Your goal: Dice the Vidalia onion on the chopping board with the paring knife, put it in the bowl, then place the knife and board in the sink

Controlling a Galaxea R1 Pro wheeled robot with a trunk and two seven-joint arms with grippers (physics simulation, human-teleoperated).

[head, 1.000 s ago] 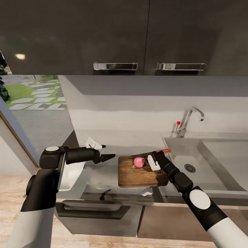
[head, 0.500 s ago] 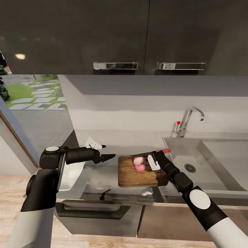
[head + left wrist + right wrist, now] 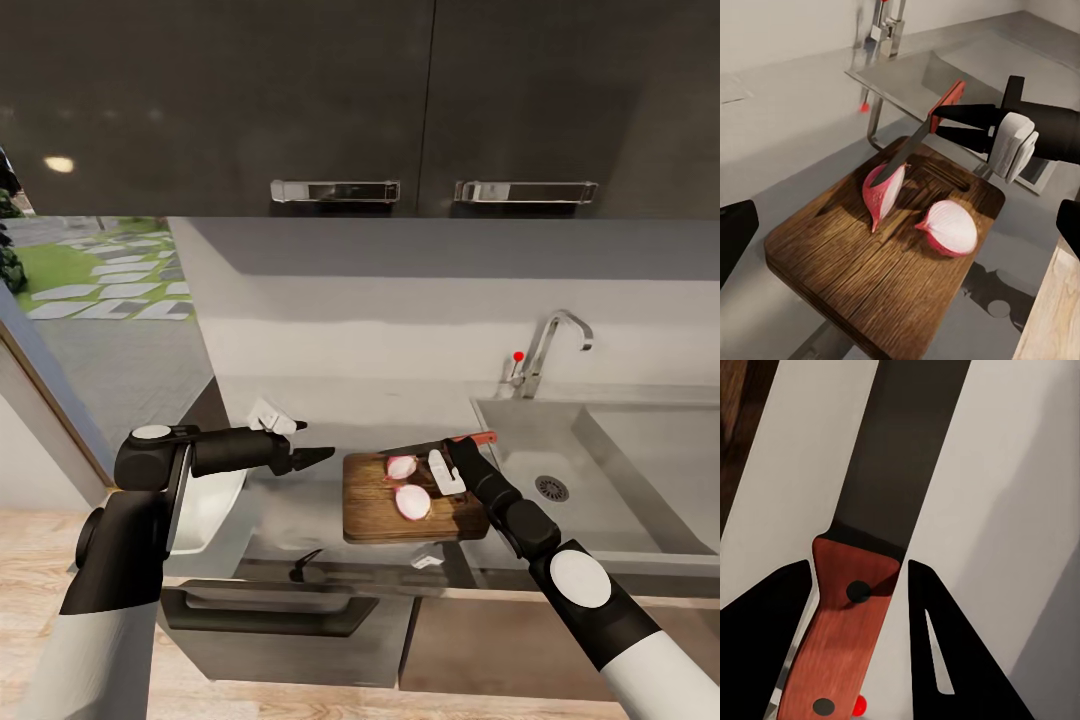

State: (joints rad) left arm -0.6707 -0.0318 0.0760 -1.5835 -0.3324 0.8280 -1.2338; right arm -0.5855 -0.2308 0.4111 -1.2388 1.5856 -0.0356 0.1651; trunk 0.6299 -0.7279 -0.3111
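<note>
Onion (image 3: 412,501) halves have separated on chopping board (image 3: 380,515).

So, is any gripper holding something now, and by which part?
The right gripper holds the paring knife by its red handle. The left gripper is open and holds nothing.

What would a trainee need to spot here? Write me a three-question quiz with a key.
1. True or false: the Vidalia onion lies in two pieces on the chopping board.
2. Which gripper holds the paring knife? A) left gripper B) right gripper C) neither
3. Fill in: the knife's blade tip touches the onion half that stands nearer the ____.

Key: 1. True; the cut face of one half points up. 2. B; its fingers close on the red handle, while the left gripper hovers open beside the board. 3. Wall.
</note>
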